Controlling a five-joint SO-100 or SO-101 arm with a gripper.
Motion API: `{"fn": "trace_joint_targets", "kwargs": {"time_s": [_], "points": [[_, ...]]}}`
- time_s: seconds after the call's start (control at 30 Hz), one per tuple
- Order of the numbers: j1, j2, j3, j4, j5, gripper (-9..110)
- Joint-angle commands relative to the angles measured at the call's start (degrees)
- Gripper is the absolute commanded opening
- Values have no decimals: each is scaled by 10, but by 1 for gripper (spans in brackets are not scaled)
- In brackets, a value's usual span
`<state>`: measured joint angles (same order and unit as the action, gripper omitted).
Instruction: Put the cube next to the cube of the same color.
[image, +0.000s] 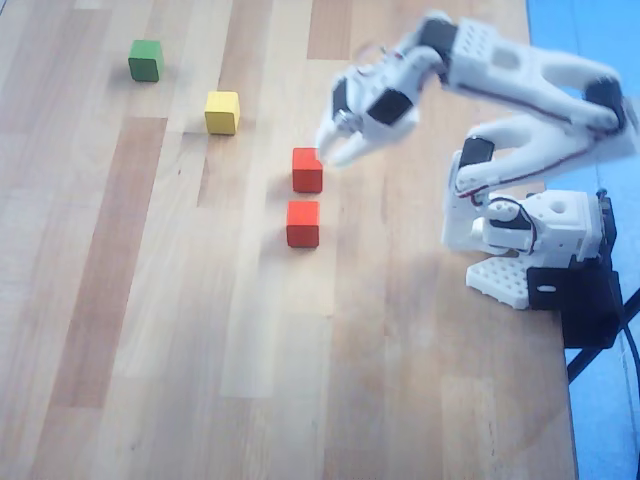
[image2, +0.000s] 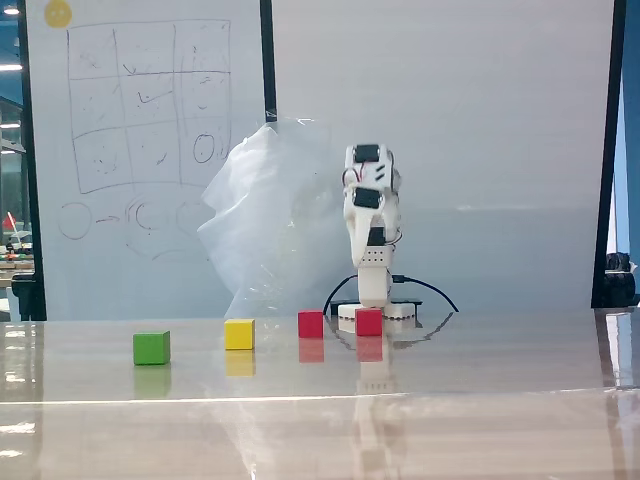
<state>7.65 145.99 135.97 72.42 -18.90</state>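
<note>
Gripper (image: 335, 152) empty, raised beside the cube (image: 307, 169) — yellow and green cubes leftward.

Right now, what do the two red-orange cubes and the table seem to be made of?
The two red-orange cubes look like painted wood or plastic: flat, even colour, crisp edges, no visible grain, so the material stays open. The table looks like wood with a glossy finish: plank joints and grain show in the overhead view, and the cubes mirror in it in the fixed view.

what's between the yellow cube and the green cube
Nothing: in the overhead view only bare wooden table separates the yellow cube from the green cube. The fixed view shows the same empty gap.
</note>
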Motion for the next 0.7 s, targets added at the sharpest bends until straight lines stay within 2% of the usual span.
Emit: {"fn": "trace_joint_targets", "kwargs": {"time_s": [0.0,0.13,0.37,0.67], "points": [[-33,-110,-142,46,20,4],[-58,-196,-158,72,26,4],[-65,-265,-158,46,23,6],[-59,-287,-152,25,-26,31]]}}
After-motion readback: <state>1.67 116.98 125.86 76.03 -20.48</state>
